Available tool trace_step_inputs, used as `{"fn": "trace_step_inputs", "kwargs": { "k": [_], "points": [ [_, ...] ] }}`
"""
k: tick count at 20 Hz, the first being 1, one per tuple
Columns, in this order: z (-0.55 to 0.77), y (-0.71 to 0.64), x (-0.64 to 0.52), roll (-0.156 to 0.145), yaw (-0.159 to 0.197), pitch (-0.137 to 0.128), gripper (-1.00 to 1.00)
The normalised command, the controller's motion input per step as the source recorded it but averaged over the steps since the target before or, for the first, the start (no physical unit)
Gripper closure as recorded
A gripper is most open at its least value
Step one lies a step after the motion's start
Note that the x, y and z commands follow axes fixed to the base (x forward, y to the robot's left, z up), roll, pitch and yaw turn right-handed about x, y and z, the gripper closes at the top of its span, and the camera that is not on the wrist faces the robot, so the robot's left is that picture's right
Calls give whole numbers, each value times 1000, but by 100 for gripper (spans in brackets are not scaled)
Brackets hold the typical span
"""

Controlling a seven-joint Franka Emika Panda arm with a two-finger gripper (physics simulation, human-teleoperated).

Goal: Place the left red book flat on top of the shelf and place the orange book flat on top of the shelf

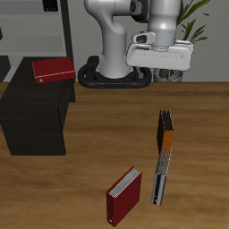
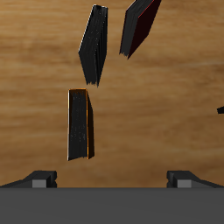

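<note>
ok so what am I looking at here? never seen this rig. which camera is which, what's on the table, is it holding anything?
These are simulator renders of a robot arm at a wooden table. One picture looks at the scene from outside and above. The other comes from a camera on the arm's wrist, looking down past its own fingers.

The gripper is the arm's two-finger hand. It hangs above the table with its fingers apart and holds nothing.

At one side stands a low black shelf, with a red book lying flat on top. On the table, the orange book stands on its edge, just below the gripper. A thin grey-and-black book sits beside it, nearer the front edge. A second red book stands closest to the front edge.

The wrist view shows the three books on the table.
</note>
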Motion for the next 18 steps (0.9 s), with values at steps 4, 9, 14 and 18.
{"fn": "trace_step_inputs", "kwargs": {
  "k": [4, 9, 14, 18],
  "points": [
    [-82, 3, 257, 32, 41, 13, -100],
    [-48, 28, 235, 2, 9, -8, -100],
    [-175, 308, 203, 40, 4, 15, -100],
    [-202, 219, 284, 3, 10, 33, -100]
  ]
}}
